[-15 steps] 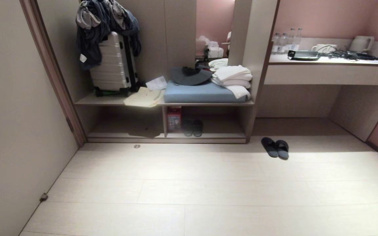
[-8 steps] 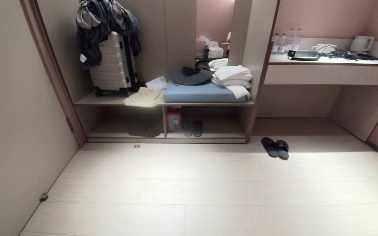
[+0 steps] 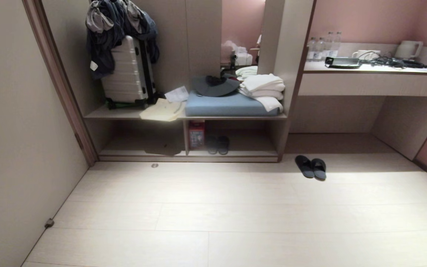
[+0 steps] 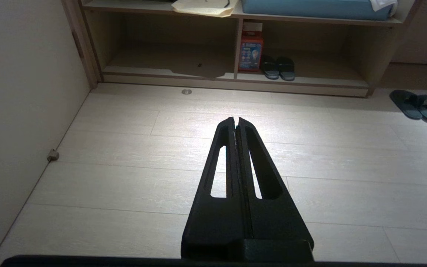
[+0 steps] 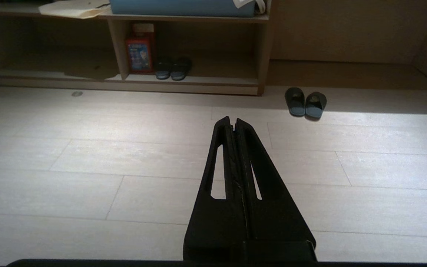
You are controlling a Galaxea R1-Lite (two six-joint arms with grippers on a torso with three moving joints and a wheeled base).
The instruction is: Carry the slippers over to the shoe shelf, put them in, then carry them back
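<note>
With both pincers, left gripper point(image 4: 235, 120) and right gripper point(image 5: 232, 120), closed and empty, I'm pre-approach: slippers point(image 3: 311, 167) lie on floor right of the shoe shelf point(image 3: 232, 152); next, drive closer.

Dim room, warm cast; a bright pool of light sits on the floor point(image 3: 213, 193), the shoe shelf point(image 3: 235, 142) lies in deep shadow, and straight edges bow outward.

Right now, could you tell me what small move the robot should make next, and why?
Probably drive toward the slippers: they lie on the floor right of the shoe shelf, far from both shut, empty grippers, left gripper and right gripper.
</note>
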